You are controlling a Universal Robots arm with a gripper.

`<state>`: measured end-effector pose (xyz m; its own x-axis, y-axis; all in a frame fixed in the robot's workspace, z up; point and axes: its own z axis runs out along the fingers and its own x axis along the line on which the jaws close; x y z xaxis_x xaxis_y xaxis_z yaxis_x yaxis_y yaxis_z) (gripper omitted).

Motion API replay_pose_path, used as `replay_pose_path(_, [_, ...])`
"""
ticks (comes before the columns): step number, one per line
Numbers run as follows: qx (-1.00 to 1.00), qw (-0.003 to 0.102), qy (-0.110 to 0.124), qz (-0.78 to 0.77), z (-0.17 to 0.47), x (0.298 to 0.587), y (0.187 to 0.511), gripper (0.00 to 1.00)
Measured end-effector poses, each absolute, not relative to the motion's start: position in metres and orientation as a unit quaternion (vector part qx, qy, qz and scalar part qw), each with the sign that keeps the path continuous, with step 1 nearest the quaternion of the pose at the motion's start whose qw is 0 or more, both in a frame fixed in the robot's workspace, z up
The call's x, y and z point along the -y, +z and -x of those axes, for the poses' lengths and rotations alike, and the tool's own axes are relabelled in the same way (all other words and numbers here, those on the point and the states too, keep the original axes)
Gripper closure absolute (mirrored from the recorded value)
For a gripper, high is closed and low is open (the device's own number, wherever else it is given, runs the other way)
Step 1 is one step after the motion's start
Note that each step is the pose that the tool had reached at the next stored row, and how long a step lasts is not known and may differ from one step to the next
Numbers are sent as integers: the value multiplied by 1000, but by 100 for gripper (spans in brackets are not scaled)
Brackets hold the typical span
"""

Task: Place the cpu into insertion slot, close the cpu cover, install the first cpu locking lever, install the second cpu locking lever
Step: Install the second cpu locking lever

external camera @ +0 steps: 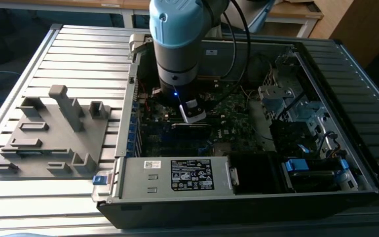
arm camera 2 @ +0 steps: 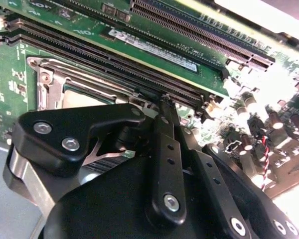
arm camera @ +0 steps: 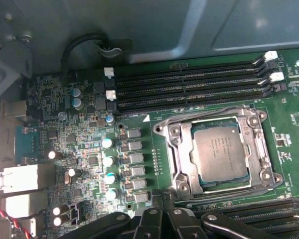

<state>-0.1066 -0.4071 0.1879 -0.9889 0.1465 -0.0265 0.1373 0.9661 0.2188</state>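
In the exterior view, a grey plastic fixture (external camera: 51,133) sits on the slatted metal worktop (external camera: 77,54) at about nine o'clock. At centre, an open computer case (external camera: 242,187) lies on its side, the green motherboard (external camera: 226,121) exposed inside. The robot arm (external camera: 176,44) comes down from twelve o'clock into the case, its gripper (external camera: 193,114) low over the board.

In the first wrist view, the cpu (arm camera: 222,153) (a dull silver square) lies seated in the insertion slot (arm camera: 175,149), at roughly four o'clock from the frame's centre. The cpu cover (arm camera: 261,144) lies flat around it, its cut-out framing the chip. Long black memory slots (arm camera: 189,87) run just beside the socket.

In the second wrist view, the gripper's black fingers (arm camera 2: 164,149) are pressed together with no gap between them, holding nothing, their tips touching the board just beside the cover.
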Motion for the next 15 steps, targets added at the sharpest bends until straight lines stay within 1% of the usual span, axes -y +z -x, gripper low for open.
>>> replay_pose_path(7, [-992,21,105,-72,107,407,192,90])
replay_pose_path(15, [-992,21,99,-71,107,406,186,90])
